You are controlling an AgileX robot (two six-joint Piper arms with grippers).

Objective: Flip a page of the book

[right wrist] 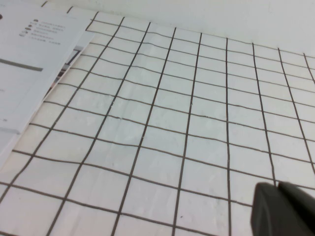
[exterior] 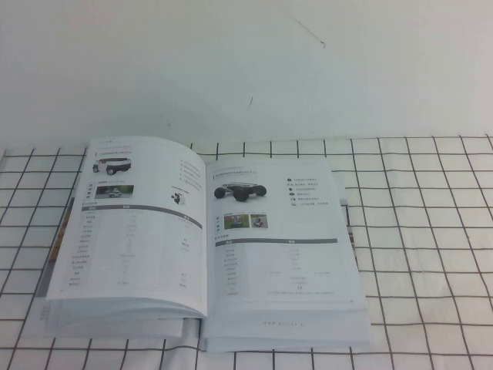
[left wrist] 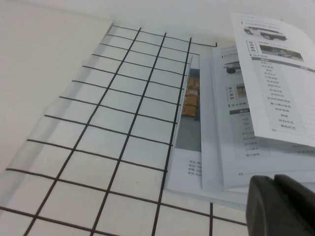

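The book lies open on the checked cloth. Its left page pictures a white car-like vehicle. The page with the low black wheeled vehicle, two small photos, grey bar and table lies flat on the right stack. Neither gripper shows in the high view. In the left wrist view, my left gripper is shut and empty, raised beside the book's fanned left pages. In the right wrist view, my right gripper is shut and empty over the cloth, to the right of the book and apart from it.
A white cloth with a black grid covers the table around the book. A plain white surface lies beyond it. The book's coloured cover peeks from under the left pages.
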